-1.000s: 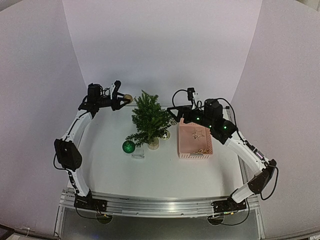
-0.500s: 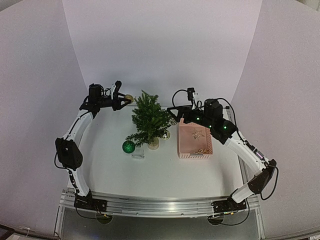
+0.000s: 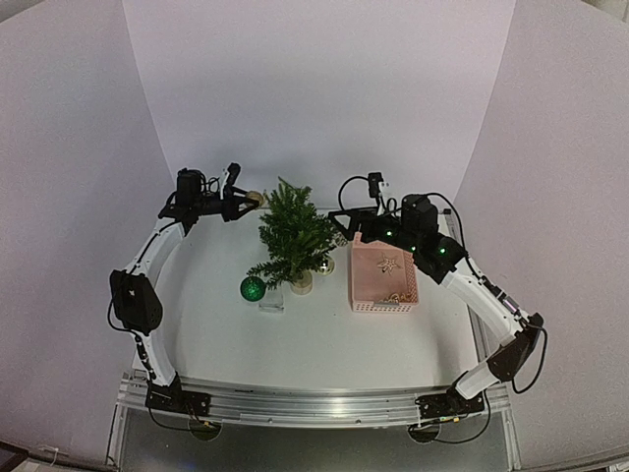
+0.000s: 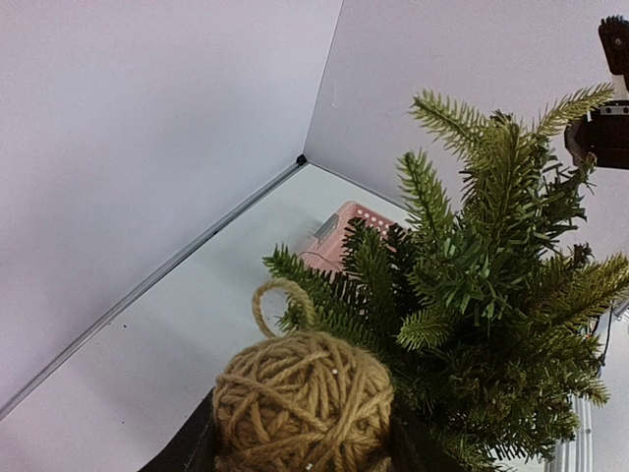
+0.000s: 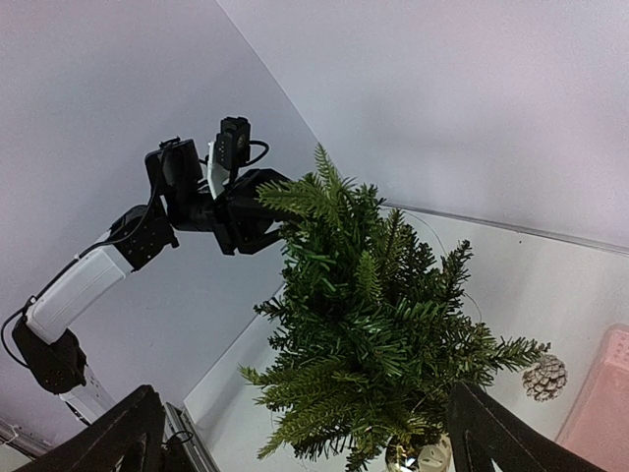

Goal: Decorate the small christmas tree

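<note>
The main risk is a missed hang. The left gripper [image 4: 300, 454] is clenched on a tan twine ball [image 4: 303, 398], and the ball's small hanging loop [image 4: 280, 300] stands up from its top, away from any branch. If the claw lets go before that loop is over a twig, the ball would likely drop through the needles to the table [image 3: 324, 344] and roll. A second risk is pushing too deep. The small christmas tree [image 3: 293, 236] stands on a narrow pale base [image 3: 301, 283], near the middle of the table and well in from its far edge, so a sideways shove from the arm could tip it. The branches look soft and springy, so they may bend away instead of catching the loop. The right gripper [image 5: 302, 393] is released, its fingers spread wide with nothing between them. It hangs just beside the tree on its right, over the far end of the pink basket [image 3: 382, 275], so a long reach across the crown could meet it. A green bauble [image 3: 253, 288] lies on the table near the base, on its left. A silvery pinecone [image 5: 543, 377] lies between the base and the basket.
</note>
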`<state>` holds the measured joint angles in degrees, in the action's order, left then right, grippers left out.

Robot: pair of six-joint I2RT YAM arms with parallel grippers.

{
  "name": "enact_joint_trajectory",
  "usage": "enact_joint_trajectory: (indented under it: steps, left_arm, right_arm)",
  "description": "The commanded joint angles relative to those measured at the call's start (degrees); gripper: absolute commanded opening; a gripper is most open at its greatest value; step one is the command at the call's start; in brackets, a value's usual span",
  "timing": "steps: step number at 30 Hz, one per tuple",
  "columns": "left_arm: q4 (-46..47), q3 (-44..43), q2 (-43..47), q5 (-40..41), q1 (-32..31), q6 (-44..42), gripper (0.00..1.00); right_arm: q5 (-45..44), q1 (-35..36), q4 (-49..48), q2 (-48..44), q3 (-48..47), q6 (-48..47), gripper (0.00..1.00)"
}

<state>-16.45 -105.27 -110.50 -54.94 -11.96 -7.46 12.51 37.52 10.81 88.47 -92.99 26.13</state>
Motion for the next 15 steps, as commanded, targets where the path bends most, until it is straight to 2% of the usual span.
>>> enact_joint_trajectory:
  steps: [1, 7, 12, 15]
  left_arm:
    - [2.13, -0.86, 0.52, -1.25, -0.07, 0.35, 0.01]
    - [3.12, -0.9, -0.03, -1.28, -0.07, 0.83, 0.13]
    - [3.72, -1.23, -0.43, -1.54, -0.07, 1.62, 0.14]
    - [3.46, -0.79, -0.39, -1.52, -0.07, 1.22, 0.2]
  right_arm:
    - [0.7, -0.34, -0.71, -1.89, -1.51, -0.51, 0.98]
    - [0.67, -0.34, -0.7, -1.75, -2.0, -0.87, 0.98]
    - [0.83, -0.32, -0.7, -1.4, -2.75, -1.11, 0.98]
    - [0.94, -0.34, -0.7, -1.23, -2.87, -1.11, 0.98]
